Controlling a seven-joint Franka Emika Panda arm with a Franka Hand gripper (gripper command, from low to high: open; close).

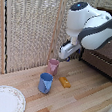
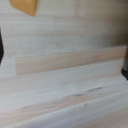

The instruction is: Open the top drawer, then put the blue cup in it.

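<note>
Blue cup (image 1: 45, 83) is seen standing upright on the pale wooden tabletop (image 1: 81, 103), its handle not to be made out, in the middle foreground of that view. Nearest the camera, at the exterior view's lower left, a round white plate with a patterned rim (image 1: 4, 100) is laid flat on the same surface, well apart from the cup. Just to the exterior view's right of the blue cup, and slightly farther back, a small orange block (image 1: 64, 82) is seen lying flat, near the cup but not touching it. Behind the blue cup a pink cup (image 1: 53, 66) is placed upright, close to it. Above and just beside the pink cup the gripper (image 1: 65, 57) of the white arm (image 1: 91, 24) is held over the table, nothing being visibly grasped; its jaws are parted wide. Farther back, at the exterior view's right, the dark dresser is partly seen, and a brown drawer front (image 1: 103, 59) is made out below the arm; its handle cannot be distinguished and it appears pushed in. A woven reed screen (image 1: 31, 23) is set behind everything. In the wrist view only blurred wood planks (image 2: 65, 75), a corner of the orange block (image 2: 26, 6) and the parted gripper fingertips at the edges are shown.
</note>
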